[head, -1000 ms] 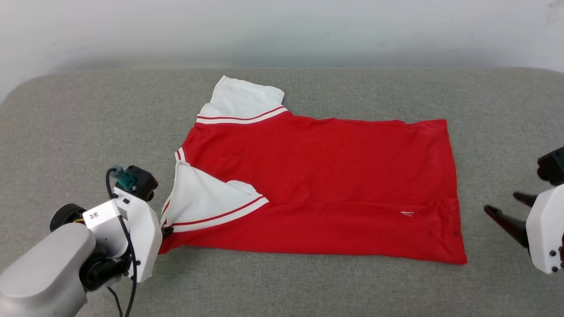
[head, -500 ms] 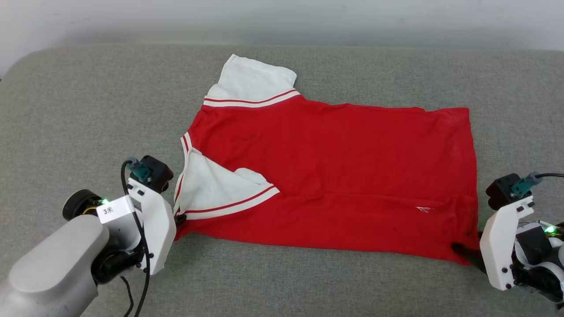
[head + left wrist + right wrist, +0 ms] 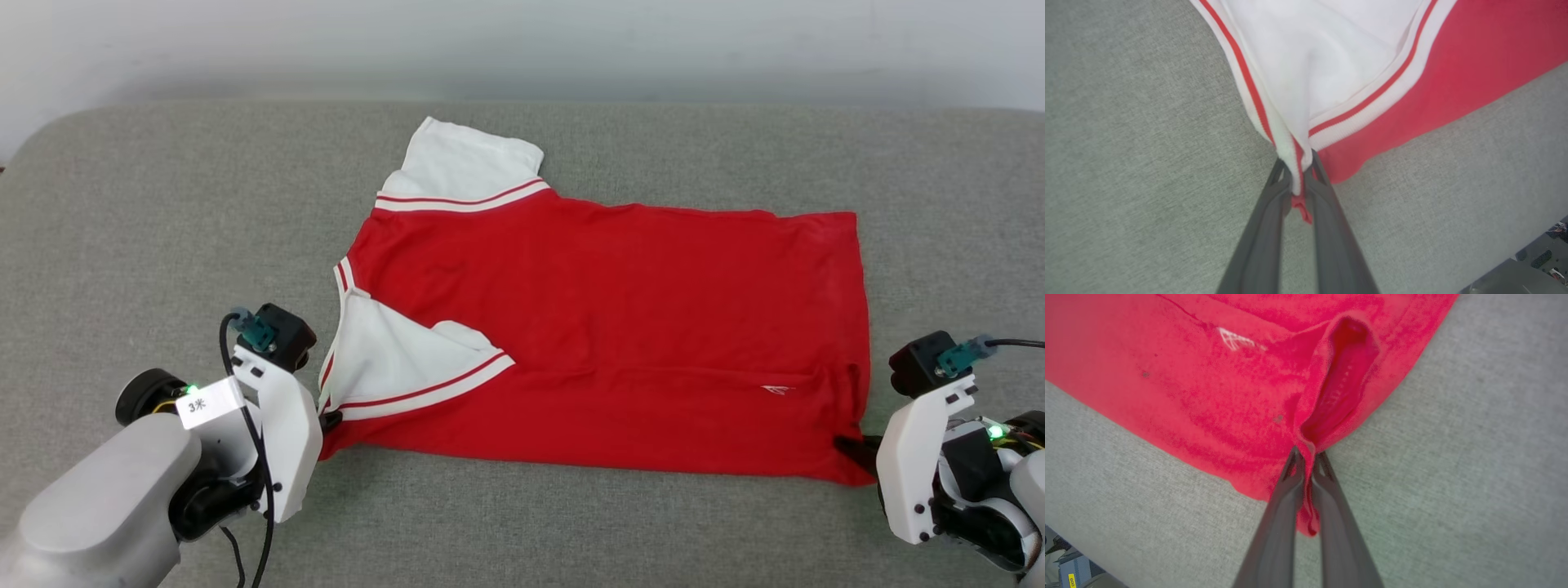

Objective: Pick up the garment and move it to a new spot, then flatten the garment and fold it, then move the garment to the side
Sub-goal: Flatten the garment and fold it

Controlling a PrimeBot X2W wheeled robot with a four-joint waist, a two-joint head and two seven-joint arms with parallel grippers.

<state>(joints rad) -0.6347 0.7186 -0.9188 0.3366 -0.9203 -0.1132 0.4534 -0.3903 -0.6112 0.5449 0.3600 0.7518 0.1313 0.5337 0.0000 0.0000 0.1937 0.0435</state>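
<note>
Showing the garment (image 3: pixel 620 327) spread flat across the middle of a grey padded surface (image 3: pixel 147 212), one white sleeve folded over its red body. The left gripper (image 3: pixel 1301 175) is pinched on the striped shoulder corner, and the right gripper (image 3: pixel 1306 457) on the near hem corner. Folding well likely means lifting both corners together, level, keeping the edge between them taut.

A grey fabric surface (image 3: pixel 131 212) with rounded corners — pale wall (image 3: pixel 522 41) behind.
</note>
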